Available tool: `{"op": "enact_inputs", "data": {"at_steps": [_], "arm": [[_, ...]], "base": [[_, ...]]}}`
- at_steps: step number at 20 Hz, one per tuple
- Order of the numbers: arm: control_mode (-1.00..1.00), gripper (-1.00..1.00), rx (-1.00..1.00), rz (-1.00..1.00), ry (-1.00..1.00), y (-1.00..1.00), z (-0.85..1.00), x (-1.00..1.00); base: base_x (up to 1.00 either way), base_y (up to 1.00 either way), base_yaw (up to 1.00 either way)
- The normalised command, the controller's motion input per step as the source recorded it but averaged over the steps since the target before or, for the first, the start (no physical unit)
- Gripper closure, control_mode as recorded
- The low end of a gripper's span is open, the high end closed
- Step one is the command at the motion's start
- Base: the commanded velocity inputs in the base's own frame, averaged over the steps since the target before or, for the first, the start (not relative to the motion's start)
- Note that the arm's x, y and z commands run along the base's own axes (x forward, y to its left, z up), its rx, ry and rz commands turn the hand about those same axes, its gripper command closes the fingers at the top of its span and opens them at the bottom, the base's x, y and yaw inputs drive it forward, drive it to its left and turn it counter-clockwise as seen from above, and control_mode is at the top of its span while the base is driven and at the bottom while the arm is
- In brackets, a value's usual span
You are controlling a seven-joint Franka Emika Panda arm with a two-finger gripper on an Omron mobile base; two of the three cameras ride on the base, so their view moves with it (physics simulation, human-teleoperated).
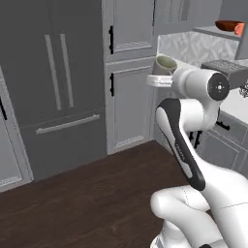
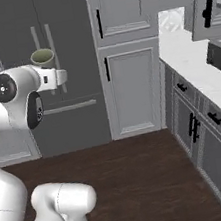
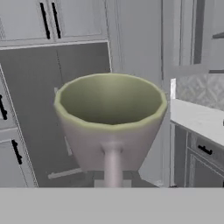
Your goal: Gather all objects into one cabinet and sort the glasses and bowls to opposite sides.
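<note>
One mug [image 3: 111, 122] rides upright in the gripper [image 1: 156, 79], whose jaws are pinched tight on its handle, held high in open air in front of the tall grey cupboards and well clear of the worktop [image 2: 197, 71]; off to the right, a red-brown bowl [image 1: 227, 24] and an orange cup [image 1: 240, 29] already sit on the wall cabinet's shelf [image 1: 213, 32]. By my reading the step in hand is carrying this mug over; next it needs swinging right to the wire dish rack on the worktop and setting down there.

shelf [image 1: 209, 30] | red-brown bowl [image 1: 227, 25], orange cup [image 1: 240, 29] on it
</note>
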Motion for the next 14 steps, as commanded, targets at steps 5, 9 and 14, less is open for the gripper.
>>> {"op": "enact_inputs", "data": {"at_steps": [5, 9, 14], "arm": [[1.0, 1.0, 0.0, 0.0, 0.0, 0.0, 0.0, 0.0], [1.0, 1.0, 0.0, 0.0, 0.0, 0.0, 0.0, 0.0], [1.0, 1.0, 0.0, 0.0, 0.0, 0.0, 0.0, 0.0]], "base": [[0.03, 0.01, -0.86], [0.1, 0.15, -0.76], [0.37, 0.66, -0.6]]}}
